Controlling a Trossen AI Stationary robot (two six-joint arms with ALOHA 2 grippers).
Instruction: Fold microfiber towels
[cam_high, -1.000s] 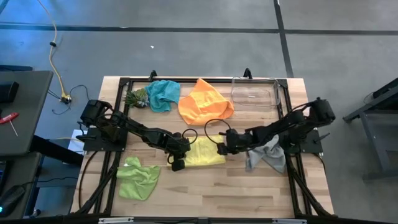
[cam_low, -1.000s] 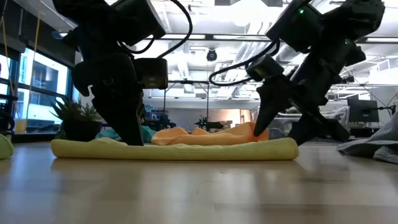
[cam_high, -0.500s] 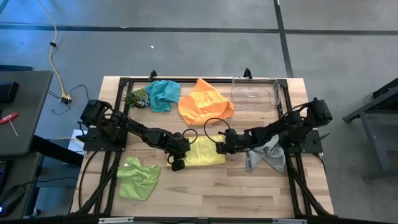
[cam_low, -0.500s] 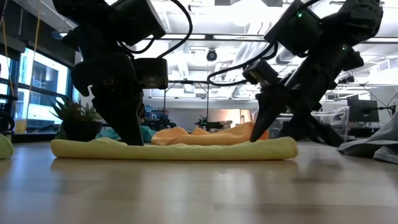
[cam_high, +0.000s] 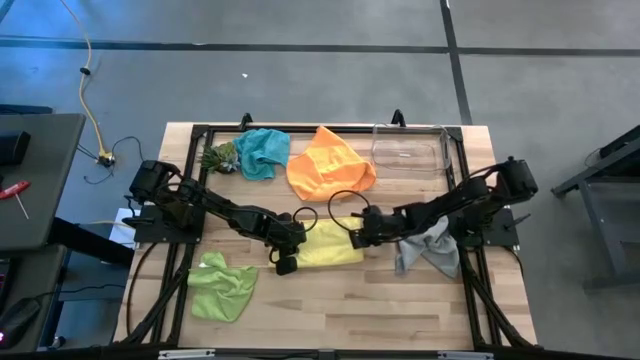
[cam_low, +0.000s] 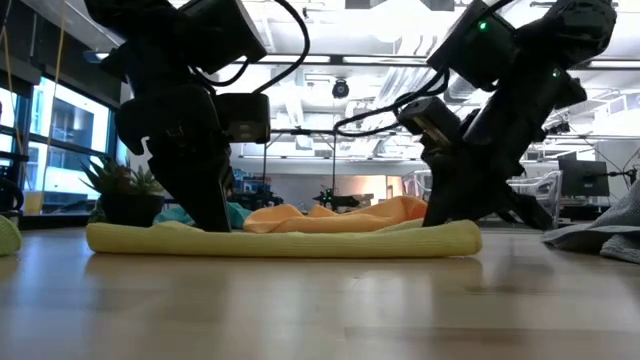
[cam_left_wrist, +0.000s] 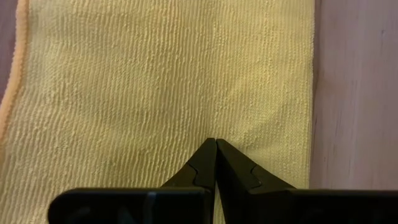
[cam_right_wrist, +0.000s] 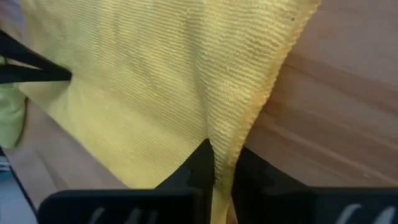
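Wooden table carries everything, black frame rails along its edges. Orange towel is the biggest cloth, crumpled near the far edge, about mid-width. Clear plastic bin sits at the far right corner, just beside the orange one. Yellow towel lies flat at the table's middle; in the low view it reads as a long low folded strip on the wood. Grey towel is bunched near the right edge, under my right arm. Lime green towel is rumpled toward the near left corner. Teal towel is wadded by the far edge, left of the orange one, and the small green spiky plant is touching its left side.

My left gripper is down on the yellow towel's left edge, fingers pressed together tip to tip, tips resting on the cloth; can't tell if any fabric is caught between them. My right gripper is at the yellow towel's right side toward its near corner, fingers nearly together with a pinch of the yellow hem running up between them, so I've got hold of that edge. Both arms reach inward from opposite sides, grippers at opposite ends of the same towel.
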